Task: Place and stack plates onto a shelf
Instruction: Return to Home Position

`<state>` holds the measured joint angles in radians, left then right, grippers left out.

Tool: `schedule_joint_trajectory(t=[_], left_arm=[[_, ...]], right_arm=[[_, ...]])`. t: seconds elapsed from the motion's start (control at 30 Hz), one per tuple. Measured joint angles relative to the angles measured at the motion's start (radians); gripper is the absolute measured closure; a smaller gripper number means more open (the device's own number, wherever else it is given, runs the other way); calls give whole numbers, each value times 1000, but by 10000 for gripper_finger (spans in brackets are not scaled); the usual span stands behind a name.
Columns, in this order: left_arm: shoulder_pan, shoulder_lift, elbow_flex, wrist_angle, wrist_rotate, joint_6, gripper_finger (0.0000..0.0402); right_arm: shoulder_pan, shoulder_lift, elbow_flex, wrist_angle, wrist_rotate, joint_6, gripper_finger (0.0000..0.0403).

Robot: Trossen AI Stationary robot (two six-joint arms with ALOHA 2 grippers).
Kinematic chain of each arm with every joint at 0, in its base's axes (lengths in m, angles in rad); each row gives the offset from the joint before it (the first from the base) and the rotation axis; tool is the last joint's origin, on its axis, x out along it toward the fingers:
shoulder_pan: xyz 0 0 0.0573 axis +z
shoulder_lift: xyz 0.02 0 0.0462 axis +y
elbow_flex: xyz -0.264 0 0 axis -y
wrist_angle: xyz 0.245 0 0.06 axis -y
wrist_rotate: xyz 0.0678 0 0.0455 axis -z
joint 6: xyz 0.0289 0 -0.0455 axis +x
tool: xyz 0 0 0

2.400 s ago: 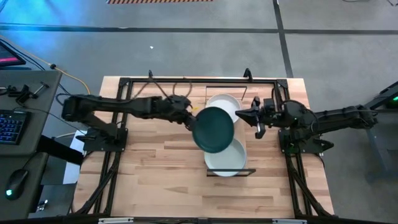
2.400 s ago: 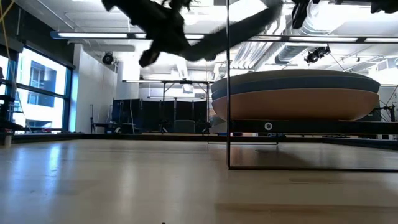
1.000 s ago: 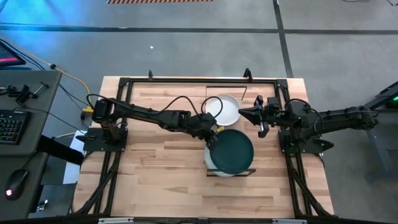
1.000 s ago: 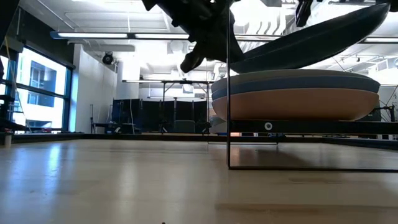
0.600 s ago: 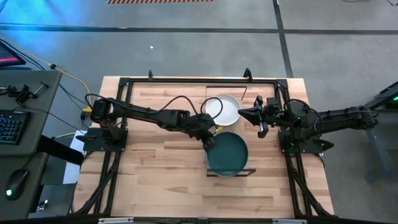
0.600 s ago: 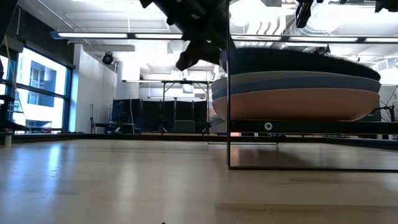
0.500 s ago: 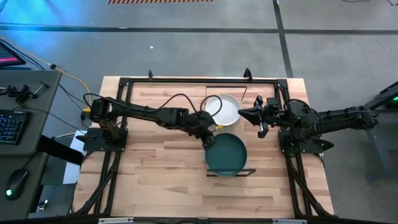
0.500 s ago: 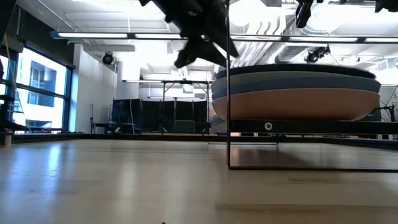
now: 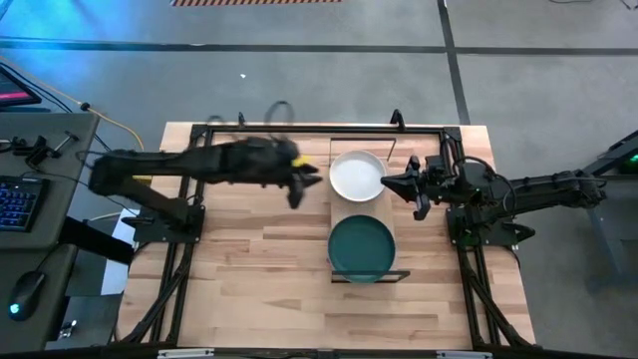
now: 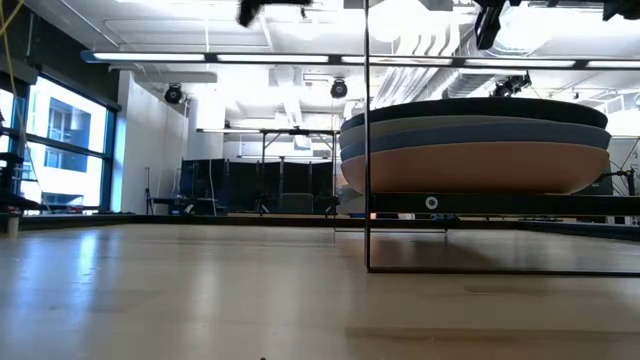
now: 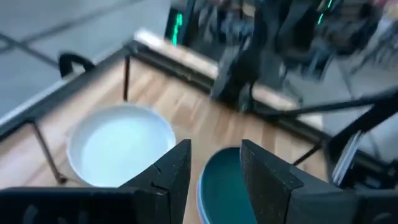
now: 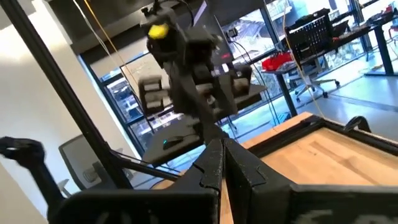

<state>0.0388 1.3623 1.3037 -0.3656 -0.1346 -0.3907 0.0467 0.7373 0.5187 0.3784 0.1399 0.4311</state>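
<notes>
A dark teal plate (image 9: 361, 246) lies flat on top of a stack of plates (image 10: 475, 140) at the near end of the shelf (image 9: 387, 208). In the low view, pale green, blue and pink plates show under it. A white plate (image 9: 356, 175) lies alone on the shelf's far end. My left gripper (image 9: 299, 185) hovers open above the table, left of the white plate, and holds nothing; its wrist view shows the white plate (image 11: 121, 146) and the teal plate (image 11: 224, 186) beyond its fingers. My right gripper (image 9: 387, 182) stands shut just right of the white plate.
Thin black frame posts (image 10: 367, 150) rise at the shelf's ends. A black rail frame (image 9: 299, 128) runs round the tabletop. The bare wood left of the shelf (image 9: 259, 249) is free. A desk with a keyboard (image 9: 20, 199) stands beyond the table's left edge.
My left gripper has lowered the tilted dark teal plate flat onto the stack and let go. It has then drawn back up and toward the table's left and far side, away from the shelf. The plate stays level on the stack.
</notes>
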Motion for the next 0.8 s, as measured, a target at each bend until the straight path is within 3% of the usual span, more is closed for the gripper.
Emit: schedule_joint_trajectory(t=[0.23, 0.43, 0.6, 0.8], left_arm=[[-38, -275, -378, 458, -22, -24, 273], [-92, -403, -643, 750, -32, -36, 273], [-109, -436, -729, 788, -34, -28, 273], [-104, -437, -728, 792, -33, -20, 273]], right_arm=[[0, 4, 0, -42, -11, 6, 403], [0, 10, 0, -38, -12, -13, 403], [0, 10, 0, -37, -12, -55, 403], [-1, 10, 0, -38, 0, -57, 403]])
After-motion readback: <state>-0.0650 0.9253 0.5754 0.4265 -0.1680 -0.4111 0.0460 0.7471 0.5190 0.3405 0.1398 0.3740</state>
